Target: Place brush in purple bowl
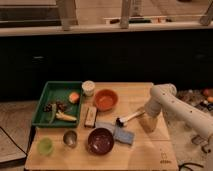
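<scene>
The brush (127, 119) lies on the wooden table (150, 155), its dark head to the left and its pale handle pointing right toward my gripper. The purple bowl (101, 140) sits near the table's front, below and left of the brush head, and it holds nothing that I can see. My gripper (147, 122) hangs down from the white arm (162, 96) at the right end of the brush handle, low over the table. Whether it touches the handle does not show.
A blue sponge (123, 134) lies between brush and purple bowl. An orange bowl (105, 99), a tan block (90, 116), a white cup (88, 88), a metal cup (70, 138) and a green cup (45, 146) stand around. A green tray (45, 107) with food fills the left.
</scene>
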Controlling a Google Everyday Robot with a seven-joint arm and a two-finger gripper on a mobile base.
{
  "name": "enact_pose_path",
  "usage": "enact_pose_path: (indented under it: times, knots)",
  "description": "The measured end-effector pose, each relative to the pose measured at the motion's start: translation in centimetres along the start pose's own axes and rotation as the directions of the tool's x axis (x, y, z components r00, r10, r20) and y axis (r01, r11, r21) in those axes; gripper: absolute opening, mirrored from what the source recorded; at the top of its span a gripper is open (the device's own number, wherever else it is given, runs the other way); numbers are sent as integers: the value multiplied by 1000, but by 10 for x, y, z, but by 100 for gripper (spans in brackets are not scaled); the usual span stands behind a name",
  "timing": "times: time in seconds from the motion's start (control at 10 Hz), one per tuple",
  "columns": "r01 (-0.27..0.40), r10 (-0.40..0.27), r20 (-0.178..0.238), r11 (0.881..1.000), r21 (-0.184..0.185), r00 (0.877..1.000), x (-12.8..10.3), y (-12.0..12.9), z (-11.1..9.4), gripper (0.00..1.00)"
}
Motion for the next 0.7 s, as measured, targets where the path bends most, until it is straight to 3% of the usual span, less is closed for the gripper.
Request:
enact_pose_path:
  times: [0.7]
  knots:
    - [11, -11, -6, 1000, -14, 1000, -1, 1, 0, 80]
